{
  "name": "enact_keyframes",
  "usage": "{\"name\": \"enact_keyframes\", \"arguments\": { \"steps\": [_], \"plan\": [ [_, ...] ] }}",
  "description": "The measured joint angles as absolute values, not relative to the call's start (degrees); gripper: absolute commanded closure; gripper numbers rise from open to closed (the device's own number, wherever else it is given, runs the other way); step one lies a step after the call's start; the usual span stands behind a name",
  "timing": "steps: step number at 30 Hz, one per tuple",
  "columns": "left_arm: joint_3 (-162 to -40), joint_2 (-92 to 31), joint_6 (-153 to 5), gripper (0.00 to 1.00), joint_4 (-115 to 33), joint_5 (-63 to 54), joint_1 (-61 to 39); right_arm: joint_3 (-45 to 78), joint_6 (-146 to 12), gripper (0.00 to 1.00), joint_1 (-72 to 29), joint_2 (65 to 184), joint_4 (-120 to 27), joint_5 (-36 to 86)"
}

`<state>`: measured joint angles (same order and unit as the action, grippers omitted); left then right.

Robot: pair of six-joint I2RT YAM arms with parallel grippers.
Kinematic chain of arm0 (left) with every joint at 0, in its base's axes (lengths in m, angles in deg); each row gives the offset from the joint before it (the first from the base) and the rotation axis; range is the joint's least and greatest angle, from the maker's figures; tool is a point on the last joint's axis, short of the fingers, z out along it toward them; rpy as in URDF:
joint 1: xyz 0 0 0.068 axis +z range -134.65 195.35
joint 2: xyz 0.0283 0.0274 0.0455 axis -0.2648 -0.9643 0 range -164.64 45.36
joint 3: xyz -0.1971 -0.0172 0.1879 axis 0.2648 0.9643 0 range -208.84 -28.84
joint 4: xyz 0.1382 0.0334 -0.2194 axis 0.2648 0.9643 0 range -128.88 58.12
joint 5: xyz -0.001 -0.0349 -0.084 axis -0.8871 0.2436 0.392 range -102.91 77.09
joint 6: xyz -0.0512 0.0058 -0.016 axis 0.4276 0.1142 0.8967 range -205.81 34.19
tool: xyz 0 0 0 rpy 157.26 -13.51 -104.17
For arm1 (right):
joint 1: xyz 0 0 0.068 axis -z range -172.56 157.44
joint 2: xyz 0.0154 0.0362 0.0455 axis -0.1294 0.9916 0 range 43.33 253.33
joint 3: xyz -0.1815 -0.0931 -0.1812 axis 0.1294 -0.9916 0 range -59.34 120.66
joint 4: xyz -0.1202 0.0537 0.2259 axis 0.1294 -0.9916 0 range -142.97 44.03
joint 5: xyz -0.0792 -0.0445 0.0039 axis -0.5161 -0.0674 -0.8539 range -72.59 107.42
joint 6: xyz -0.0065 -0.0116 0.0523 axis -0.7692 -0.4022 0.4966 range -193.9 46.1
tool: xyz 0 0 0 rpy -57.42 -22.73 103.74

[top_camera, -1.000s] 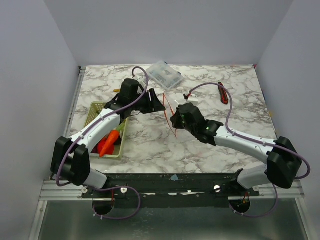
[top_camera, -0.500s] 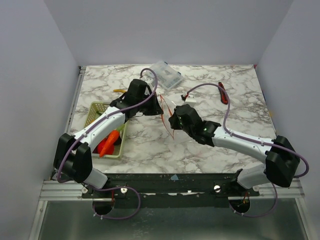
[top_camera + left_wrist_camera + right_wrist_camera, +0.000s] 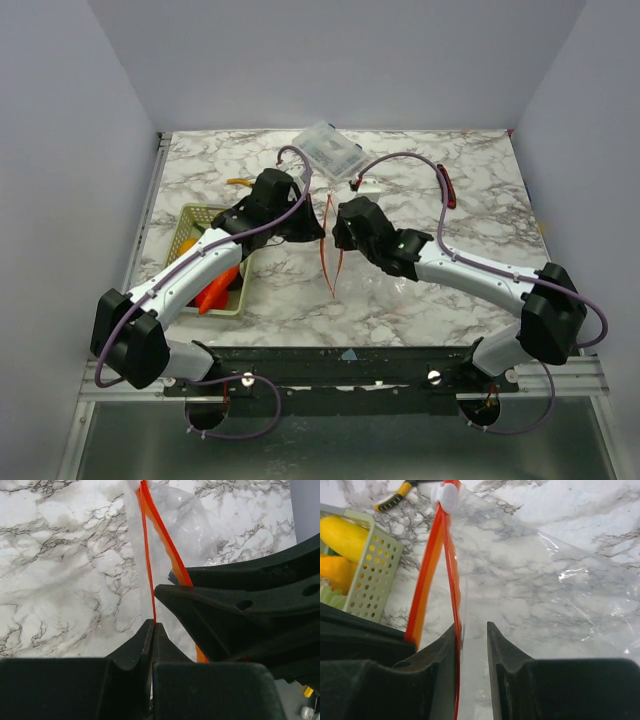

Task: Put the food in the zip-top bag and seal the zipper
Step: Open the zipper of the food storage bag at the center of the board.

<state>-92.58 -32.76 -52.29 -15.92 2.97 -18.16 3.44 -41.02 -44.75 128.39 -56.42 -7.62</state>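
The clear zip-top bag (image 3: 372, 283) lies on the marble, its mouth held up between my two grippers. Its zipper (image 3: 331, 252) shows as two red-orange strips spread slightly apart, with a white slider (image 3: 449, 495) at the far end. My left gripper (image 3: 152, 626) is shut on one zipper strip (image 3: 146, 555). My right gripper (image 3: 471, 627) is open; the other strip (image 3: 453, 580) and the bag film rest against its left finger. The food sits in the green basket (image 3: 192, 218): an orange carrot (image 3: 218, 290) and a yellow lemon (image 3: 344, 536).
A rigid clear lidded box (image 3: 330, 150) stands at the back. A dark-red utility knife (image 3: 447, 187) lies at the back right, yellow-handled pliers (image 3: 238, 181) behind the basket. The right gripper's black body (image 3: 240, 610) fills the left wrist view's right side.
My left gripper moved in and shut on the bag's zipper strip. My right gripper, shut on the bag before, has opened. The bag's mouth shifted slightly left and forward.
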Motion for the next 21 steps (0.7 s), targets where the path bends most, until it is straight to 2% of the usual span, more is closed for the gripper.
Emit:
{"name": "enact_keyframes", "arguments": {
  "steps": [3, 4, 11, 19, 20, 21],
  "plan": [
    [-92.1, -32.0, -51.7, 1.00, -15.5, 2.4, -18.2, 3.4, -42.2, 0.96, -44.7, 128.9, -57.7, -7.7],
    [-92.1, -31.9, -51.6, 1.00, -15.3, 2.1, -18.2, 3.4, -42.4, 1.00, -44.8, 128.9, -58.1, -7.9],
    [-92.1, -31.7, -51.6, 1.00, -12.2, -3.5, -18.2, 3.0, -44.7, 1.00, -44.8, 127.3, -59.3, -13.4],
    [-92.1, -31.6, -52.8, 1.00, -8.8, -10.5, -18.2, 2.4, -55.7, 1.00, -44.8, 122.9, -56.3, -17.4],
    [-92.1, -31.5, -52.8, 0.99, -8.8, -10.8, -18.2, 2.2, -57.1, 1.00, -44.8, 122.7, -55.6, -17.4],
    [-92.1, -31.3, -52.8, 0.93, -8.8, -10.9, -18.2, 1.7, -58.3, 1.00, -44.7, 122.5, -54.7, -17.4]
  ]
}}
